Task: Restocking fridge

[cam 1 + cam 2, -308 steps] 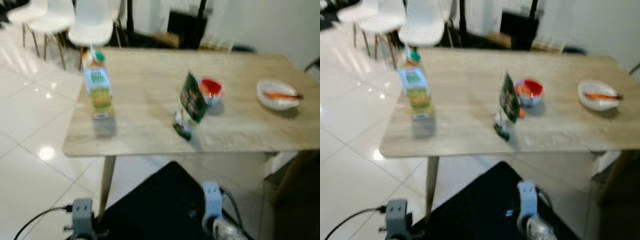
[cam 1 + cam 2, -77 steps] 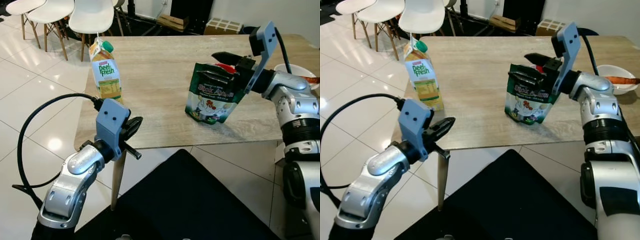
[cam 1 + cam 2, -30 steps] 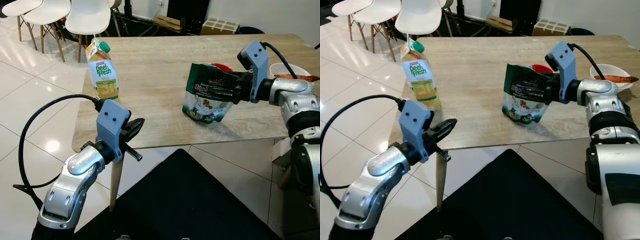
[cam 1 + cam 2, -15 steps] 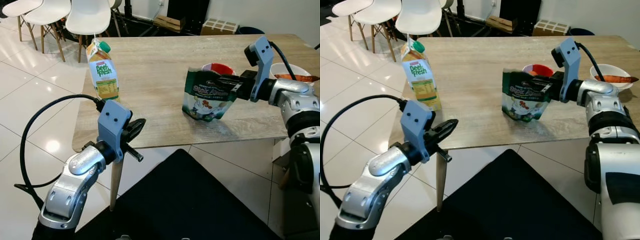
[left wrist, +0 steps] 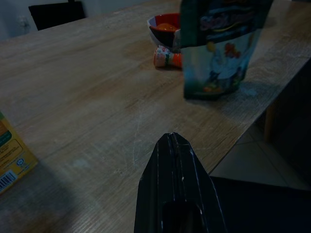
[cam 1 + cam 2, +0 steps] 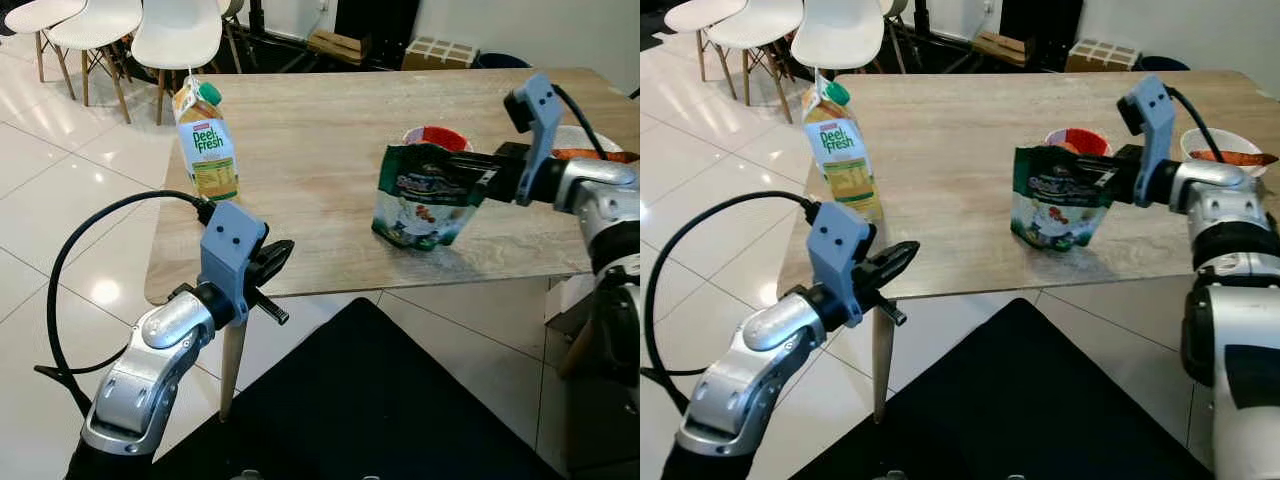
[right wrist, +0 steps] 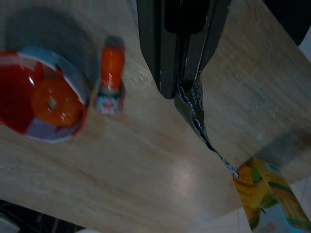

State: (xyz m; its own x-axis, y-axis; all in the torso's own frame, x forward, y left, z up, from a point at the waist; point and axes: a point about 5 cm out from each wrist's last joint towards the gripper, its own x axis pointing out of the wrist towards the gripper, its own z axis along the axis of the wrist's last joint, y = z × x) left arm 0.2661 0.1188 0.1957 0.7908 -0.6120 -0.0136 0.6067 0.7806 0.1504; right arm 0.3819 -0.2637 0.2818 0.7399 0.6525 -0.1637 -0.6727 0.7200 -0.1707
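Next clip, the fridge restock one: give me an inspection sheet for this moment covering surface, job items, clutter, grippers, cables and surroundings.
Surface: light wooden table, no spills seen.
Job's things: green stand-up snack pouch, upright near the front edge; yellow juice carton with green cap, upright at the table's left edge.
Clutter: red-and-blue bowl holding an orange fruit; small orange bottle lying beside it; white bowl at the far right.
Grippers: right gripper shut on the pouch's top edge; left gripper shut, holding nothing, before the table's front edge.
Cables: black cable looping from the left wrist.
Surroundings: white chairs, glossy white tiled floor.
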